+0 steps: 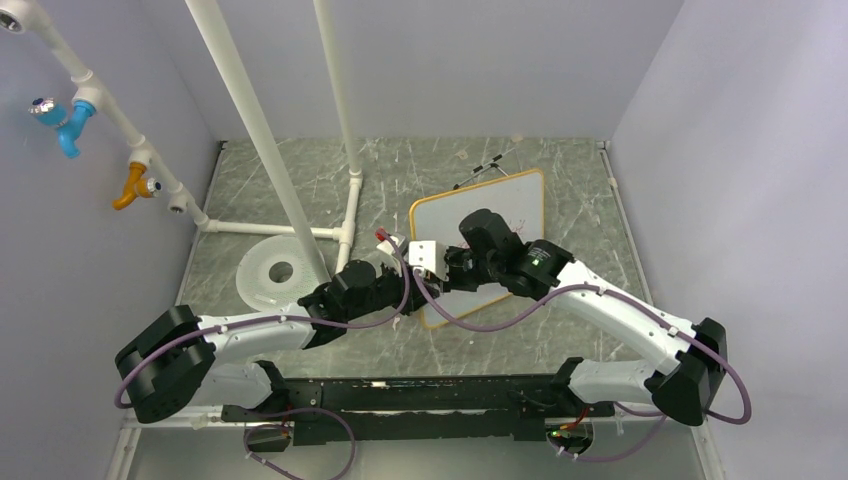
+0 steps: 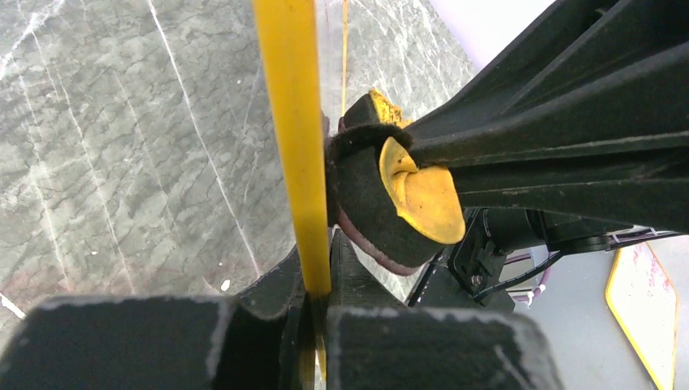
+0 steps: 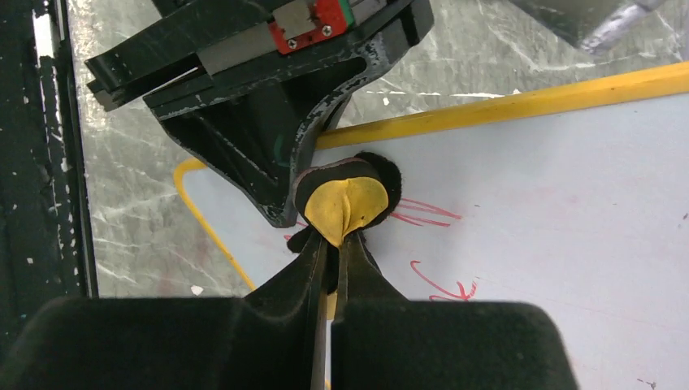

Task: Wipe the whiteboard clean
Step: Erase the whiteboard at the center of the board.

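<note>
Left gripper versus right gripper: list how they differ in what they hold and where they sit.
The left gripper is clamped on the yellow frame of the whiteboard; the right gripper is clamped on a black-and-yellow eraser pad. The left gripper sits at the board's edge; the right gripper sits over the white surface, its pad beside the red scrawl. Both are shut, close together at the same board.

Whiteboard (image 1: 512,196) right of centre on table (image 1: 600,250), disc (image 1: 262,272) to its left, black stand just behind it
</note>
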`<act>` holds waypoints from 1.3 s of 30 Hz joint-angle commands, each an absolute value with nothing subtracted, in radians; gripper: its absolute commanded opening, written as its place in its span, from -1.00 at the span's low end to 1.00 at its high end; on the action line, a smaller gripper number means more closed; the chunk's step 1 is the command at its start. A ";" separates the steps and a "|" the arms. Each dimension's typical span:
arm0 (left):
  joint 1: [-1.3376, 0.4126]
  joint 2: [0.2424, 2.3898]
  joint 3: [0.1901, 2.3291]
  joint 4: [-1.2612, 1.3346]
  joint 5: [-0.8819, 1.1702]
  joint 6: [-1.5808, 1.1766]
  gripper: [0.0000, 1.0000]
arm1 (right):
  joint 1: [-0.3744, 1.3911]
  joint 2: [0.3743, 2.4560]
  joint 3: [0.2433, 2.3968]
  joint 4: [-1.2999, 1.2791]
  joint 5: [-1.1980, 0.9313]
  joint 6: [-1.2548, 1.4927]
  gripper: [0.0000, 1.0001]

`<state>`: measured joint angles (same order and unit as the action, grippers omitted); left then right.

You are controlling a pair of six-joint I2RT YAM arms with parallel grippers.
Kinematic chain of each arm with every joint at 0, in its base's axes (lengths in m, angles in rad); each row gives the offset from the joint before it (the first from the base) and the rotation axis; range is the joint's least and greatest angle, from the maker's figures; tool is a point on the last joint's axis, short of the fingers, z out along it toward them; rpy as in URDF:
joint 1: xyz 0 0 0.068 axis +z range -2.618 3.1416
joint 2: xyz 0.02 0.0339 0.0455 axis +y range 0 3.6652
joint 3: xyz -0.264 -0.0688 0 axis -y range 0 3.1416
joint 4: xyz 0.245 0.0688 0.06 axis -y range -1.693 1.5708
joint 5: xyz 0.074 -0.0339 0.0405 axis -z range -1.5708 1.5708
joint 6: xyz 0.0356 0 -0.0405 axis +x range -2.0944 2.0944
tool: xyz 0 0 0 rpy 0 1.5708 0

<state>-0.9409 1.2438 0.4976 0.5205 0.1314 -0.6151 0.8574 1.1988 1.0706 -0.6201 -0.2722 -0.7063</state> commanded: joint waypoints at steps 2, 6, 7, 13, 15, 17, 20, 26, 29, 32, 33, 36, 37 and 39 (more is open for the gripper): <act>-0.960 1.209 0.549 0.585 0.218 -0.553 -1.00 | 0.826 1.210 1.106 -0.549 -0.109 -0.634 -1.00; -0.961 1.212 0.543 0.592 0.218 -0.553 -1.00 | 0.802 1.239 1.217 -0.542 -0.113 -0.575 -1.00; -0.961 1.212 0.542 0.593 0.217 -0.552 -1.00 | 0.801 1.245 1.228 -0.543 -0.119 -0.565 -1.00; -0.959 1.212 0.530 0.610 0.210 -0.552 -1.00 | 0.794 1.253 1.213 -0.541 -0.159 -0.549 -1.00; -0.960 1.213 0.529 0.612 0.212 -0.549 -1.00 | 0.794 1.239 1.174 -0.582 -0.251 -0.607 -1.00; -0.959 1.207 0.527 0.610 0.210 -0.546 -1.00 | 0.793 1.224 1.131 -0.668 -0.378 -0.694 -1.00; -0.958 1.198 0.519 0.610 0.206 -0.543 -1.00 | 0.794 1.198 1.057 -0.700 -0.449 -0.743 -1.00; -0.956 1.192 0.509 0.613 0.204 -0.544 -1.00 | 0.782 1.216 1.063 -0.578 -0.303 -0.634 -1.00; -0.957 1.197 0.509 0.614 0.206 -0.546 -1.00 | 0.760 1.254 1.168 -0.552 -0.259 -0.582 -1.00; -0.956 1.198 0.507 0.619 0.210 -0.549 -1.00 | 0.735 1.294 1.273 -0.548 -0.265 -0.539 -1.00; -0.955 1.198 0.506 0.621 0.210 -0.549 -1.00 | 0.726 1.309 1.302 -0.551 -0.275 -0.526 -1.00; -0.955 1.198 0.499 0.628 0.209 -0.552 -1.00 | 0.704 1.336 1.351 -0.563 -0.310 -0.494 -1.00; -0.955 1.197 0.499 0.631 0.209 -0.552 -1.00 | 0.700 1.337 1.348 -0.562 -0.325 -0.489 -1.00; -0.956 1.197 0.497 0.632 0.209 -0.551 -1.00 | 0.697 1.325 1.310 -0.557 -0.357 -0.499 -1.00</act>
